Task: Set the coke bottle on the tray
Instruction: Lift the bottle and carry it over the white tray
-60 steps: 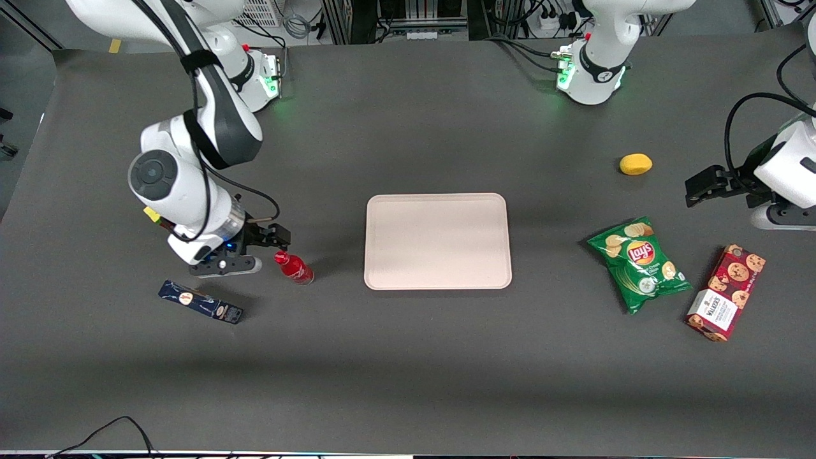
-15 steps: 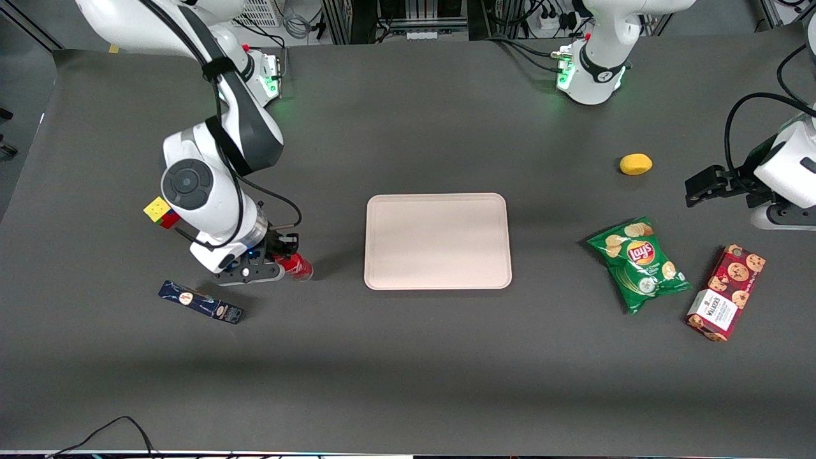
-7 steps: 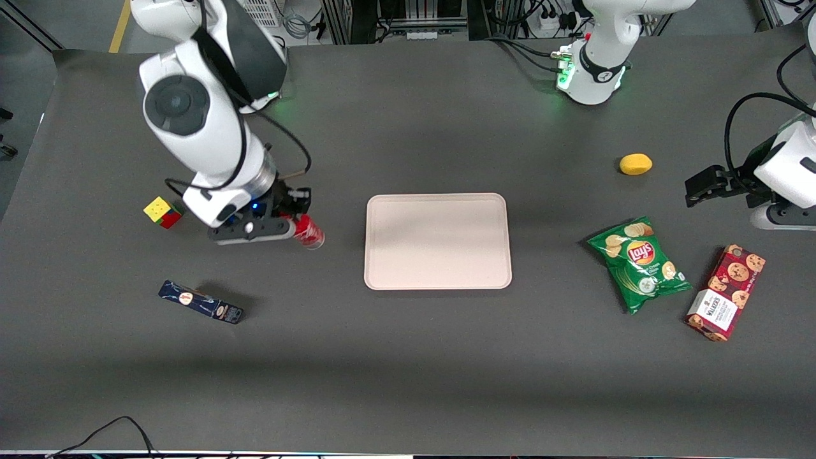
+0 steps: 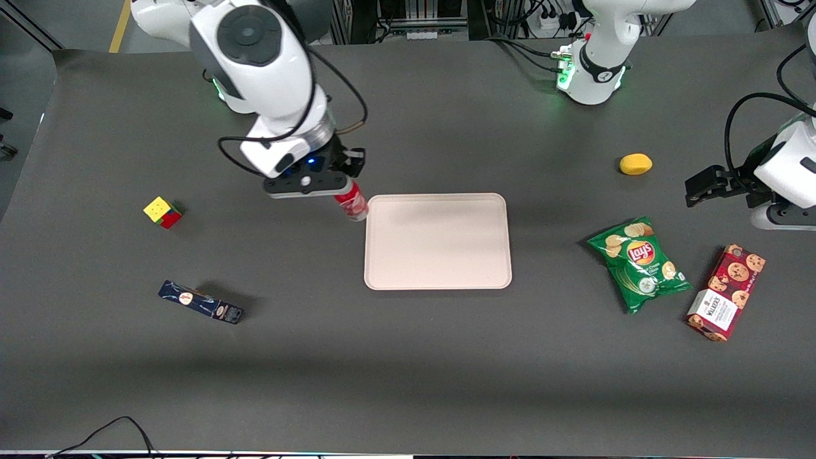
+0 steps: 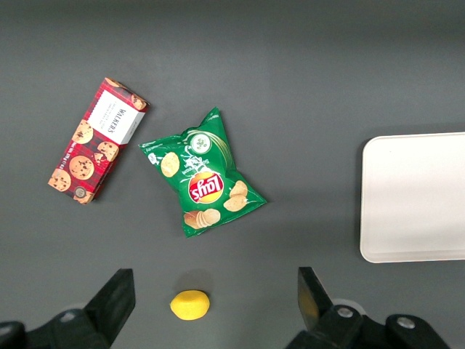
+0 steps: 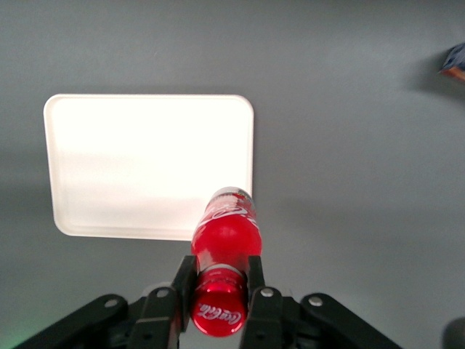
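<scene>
My right gripper [image 4: 340, 185] is shut on the neck of the coke bottle [image 4: 352, 204], a small red bottle with a red cap and white script, and holds it in the air. In the front view the bottle hangs at the corner of the pale pink tray [image 4: 437, 241] that is nearest the working arm's base. In the right wrist view the gripper [image 6: 218, 287] clamps the bottle [image 6: 225, 240] just under its cap, and the bottle's base overlaps the tray's rim [image 6: 249, 167]. The tray also shows in the left wrist view [image 5: 414, 196] and holds nothing.
Toward the working arm's end lie a coloured cube [image 4: 162, 211] and a dark blue box [image 4: 200, 301]. Toward the parked arm's end lie a green chips bag [image 4: 639, 263], a red cookie box [image 4: 725, 292] and a yellow lemon [image 4: 635, 164].
My gripper closed on the bottle, lifted it off the table and carried it sideways and away from the front camera to the tray's corner. The coloured cube came into view.
</scene>
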You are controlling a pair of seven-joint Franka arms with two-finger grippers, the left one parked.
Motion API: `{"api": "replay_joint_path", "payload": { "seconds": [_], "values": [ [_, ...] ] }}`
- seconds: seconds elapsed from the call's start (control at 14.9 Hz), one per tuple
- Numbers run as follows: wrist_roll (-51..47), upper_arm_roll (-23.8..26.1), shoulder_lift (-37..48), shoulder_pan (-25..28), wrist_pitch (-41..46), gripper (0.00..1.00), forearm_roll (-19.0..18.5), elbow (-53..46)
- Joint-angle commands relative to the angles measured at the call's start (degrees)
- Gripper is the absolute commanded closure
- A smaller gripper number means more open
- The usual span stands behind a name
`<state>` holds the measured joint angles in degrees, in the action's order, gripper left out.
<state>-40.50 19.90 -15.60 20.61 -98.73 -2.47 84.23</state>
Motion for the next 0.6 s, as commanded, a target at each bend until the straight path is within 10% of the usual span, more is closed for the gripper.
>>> {"api": "replay_joint_path", "payload": {
  "seconds": [0.0, 0.54],
  "values": [
    [-5.6, 1.7, -7.2, 3.1, 0.9, 1.00, -1.3, -5.2],
    [-12.4, 3.6, -18.1, 5.1, -8.3, 1.00, -9.6, -4.8]
  ]
}}
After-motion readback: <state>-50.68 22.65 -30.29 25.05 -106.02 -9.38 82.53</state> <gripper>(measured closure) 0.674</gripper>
